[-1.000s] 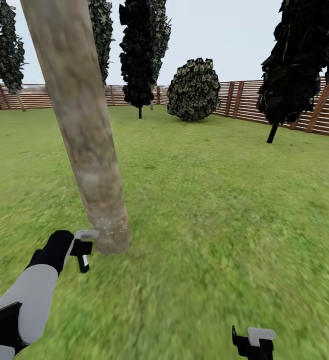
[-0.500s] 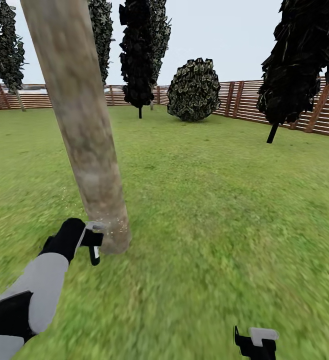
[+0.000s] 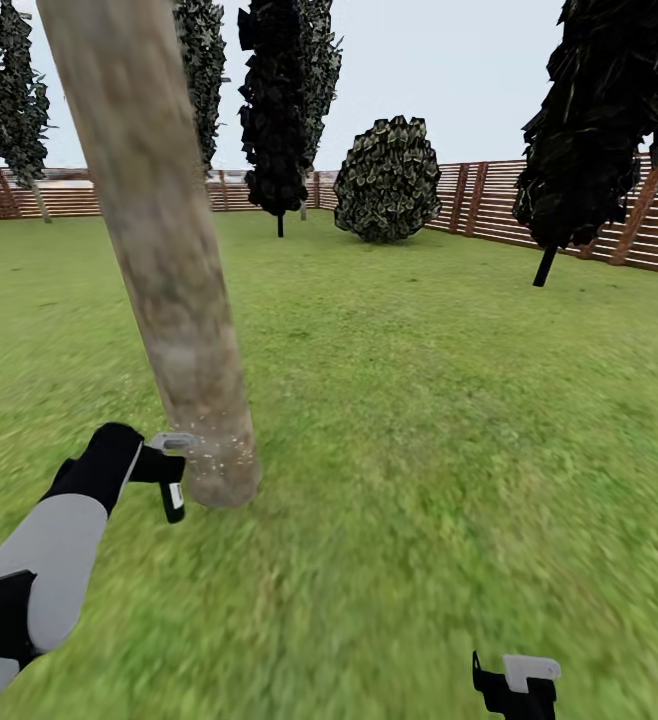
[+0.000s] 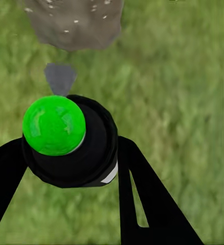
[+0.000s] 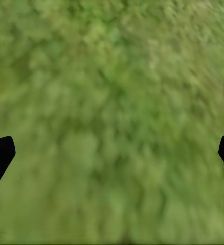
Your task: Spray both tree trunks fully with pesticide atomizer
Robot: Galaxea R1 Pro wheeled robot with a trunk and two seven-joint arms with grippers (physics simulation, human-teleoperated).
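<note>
A thick, mottled grey-brown tree trunk leans across the left of the head view and meets the grass at its base. Pale specks dot that base. My left gripper is shut on the pesticide atomizer, a black bottle with a grey nozzle pointing at the trunk base from just beside it. The left wrist view gives the atomizer's green cap, black body, grey nozzle and the speckled trunk base beyond. My right gripper hangs open over grass, low at the right.
Green lawn stretches to a reddish-brown slat fence. A round bush and narrow dark conifers stand at the back. A dark tree leans near the right fence. Another tree is far left.
My left gripper with the atomizer swung right toward the trunk base half a second ago, and has now drawn back left and a little up. The right gripper barely moved.
</note>
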